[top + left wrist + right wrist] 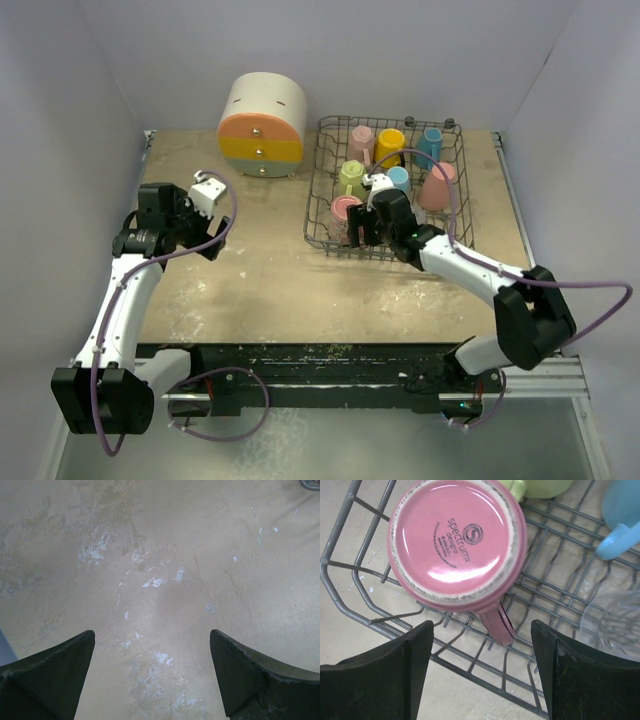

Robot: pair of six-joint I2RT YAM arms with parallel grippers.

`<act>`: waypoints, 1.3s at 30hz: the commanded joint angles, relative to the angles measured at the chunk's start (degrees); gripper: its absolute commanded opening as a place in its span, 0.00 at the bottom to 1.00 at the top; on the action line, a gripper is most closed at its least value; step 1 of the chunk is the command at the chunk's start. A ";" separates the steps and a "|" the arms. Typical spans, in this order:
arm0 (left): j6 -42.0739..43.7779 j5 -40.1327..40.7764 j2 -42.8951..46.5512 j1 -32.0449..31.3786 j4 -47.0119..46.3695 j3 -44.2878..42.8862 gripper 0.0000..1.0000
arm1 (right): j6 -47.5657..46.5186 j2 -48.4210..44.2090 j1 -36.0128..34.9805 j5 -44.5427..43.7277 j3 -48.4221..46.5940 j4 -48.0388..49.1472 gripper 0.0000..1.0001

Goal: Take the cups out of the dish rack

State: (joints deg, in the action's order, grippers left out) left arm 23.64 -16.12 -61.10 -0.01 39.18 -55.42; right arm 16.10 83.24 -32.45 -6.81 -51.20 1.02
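Observation:
The dark grey wire dish rack (313, 190) stands at the back right with several cups in it: pink patterned (361, 138), yellow (390, 145), light blue (431, 140), pale green (353, 175), salmon (438, 185) and a pink mug (346, 210). My right gripper (362, 228) is open just above the rack's near left corner. In the right wrist view the pink mug (457, 540) stands upside down, its handle (500, 625) pointing between my open right gripper (482, 650), untouched. My left gripper (208, 243) is open and empty over bare table (152, 660).
A round cream cabinet (262, 125) with coloured drawers stands at the back, left of the rack. In the right wrist view a pale green cup (540, 486), a light blue cup (622, 515) and a clear glass (615, 625) sit near the pink mug. White walls enclose the table.

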 commanded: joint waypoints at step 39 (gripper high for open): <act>2.03 -11.30 6.84 0.28 1.46 -3.24 0.99 | -8.81 -3.76 0.63 8.91 -15.88 1.54 0.00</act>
State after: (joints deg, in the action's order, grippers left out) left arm 23.73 -23.22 -56.64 -0.01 41.52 -56.16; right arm 6.90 85.32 -31.11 1.41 -59.42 -4.89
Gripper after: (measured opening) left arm 0.992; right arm 0.148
